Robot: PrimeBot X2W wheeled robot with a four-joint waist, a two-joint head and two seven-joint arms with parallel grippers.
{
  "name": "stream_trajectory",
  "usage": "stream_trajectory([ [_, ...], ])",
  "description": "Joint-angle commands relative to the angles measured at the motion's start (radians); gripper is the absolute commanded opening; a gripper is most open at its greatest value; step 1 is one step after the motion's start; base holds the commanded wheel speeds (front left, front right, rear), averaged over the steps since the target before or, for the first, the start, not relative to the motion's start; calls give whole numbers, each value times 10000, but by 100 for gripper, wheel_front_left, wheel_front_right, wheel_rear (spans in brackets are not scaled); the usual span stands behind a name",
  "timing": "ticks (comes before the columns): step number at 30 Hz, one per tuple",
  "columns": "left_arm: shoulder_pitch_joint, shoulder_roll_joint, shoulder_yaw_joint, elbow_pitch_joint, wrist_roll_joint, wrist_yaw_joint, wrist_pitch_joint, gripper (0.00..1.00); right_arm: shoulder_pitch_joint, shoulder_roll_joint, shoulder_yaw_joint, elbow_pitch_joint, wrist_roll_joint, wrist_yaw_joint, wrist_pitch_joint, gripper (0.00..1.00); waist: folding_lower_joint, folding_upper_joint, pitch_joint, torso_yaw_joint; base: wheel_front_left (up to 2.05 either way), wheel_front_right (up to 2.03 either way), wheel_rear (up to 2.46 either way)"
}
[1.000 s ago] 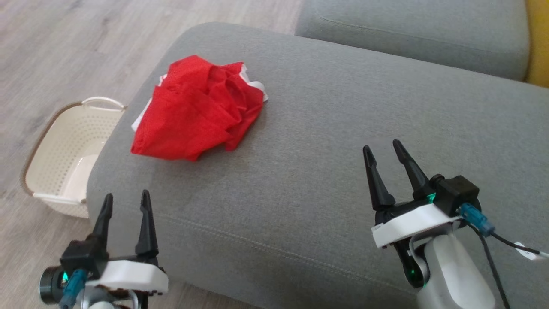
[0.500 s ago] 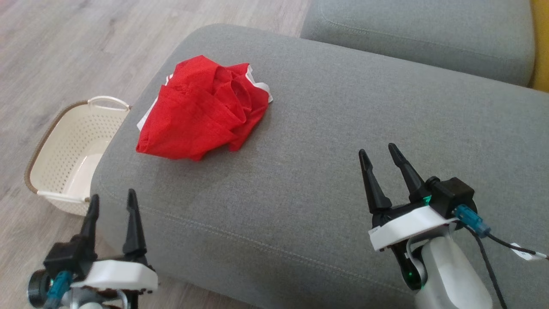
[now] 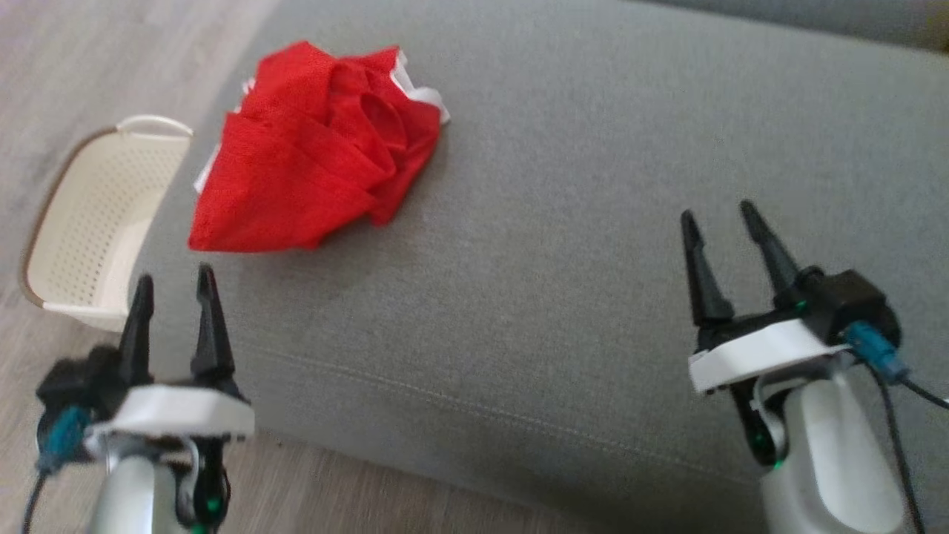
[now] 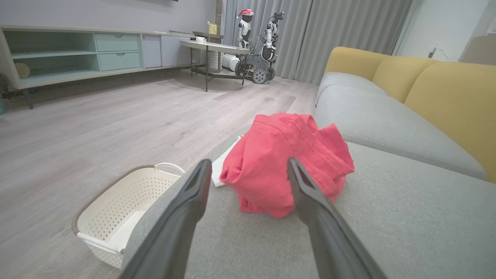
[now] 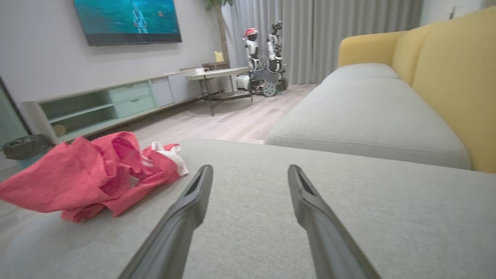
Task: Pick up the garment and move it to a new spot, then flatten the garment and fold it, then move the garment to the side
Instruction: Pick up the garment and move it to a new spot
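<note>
Head camera has shifted since a second ago; the red garment point(image 3: 311, 148) lies unmoved, crumpled near the left edge of the grey sofa cushion point(image 3: 556, 259).
You have the left gripper point(image 3: 172, 274) at the cushion's front-left corner and the right gripper point(image 3: 718, 210) over bare cushion well to the right, both jaws wide and empty. A cream basket point(image 3: 74, 230) stands on the wood floor point(image 4: 97, 116) just beside the cushion. Beyond: yellow backrest point(image 4: 445, 100), low cabinet point(image 4: 77, 50), round table point(image 4: 217, 46), grey curtains point(image 5: 329, 35), wall screen point(image 5: 128, 19).
</note>
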Motion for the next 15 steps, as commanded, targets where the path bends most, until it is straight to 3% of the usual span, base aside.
stream_trajectory([
  [1, -786, 165, 412, -76, -67, -120, -76, 100, -342, 5, 104, -603, -264, 73, 105, 100, 0, 0, 656, -258, 0, 0, 0],
  [8, -2937, 869, 426, 1733, -321, -475, 43, 100, -205, 5, -497, -1914, -878, 73, 700, 100, 0, 0, 1701, -584, 0, 0, 0],
  [15, -5044, 1605, 407, 3646, -297, -480, 593, 100, -165, 5, -640, -2761, -1172, 73, 1073, 100, 0, 0, 2342, -855, 0, 0, 0],
])
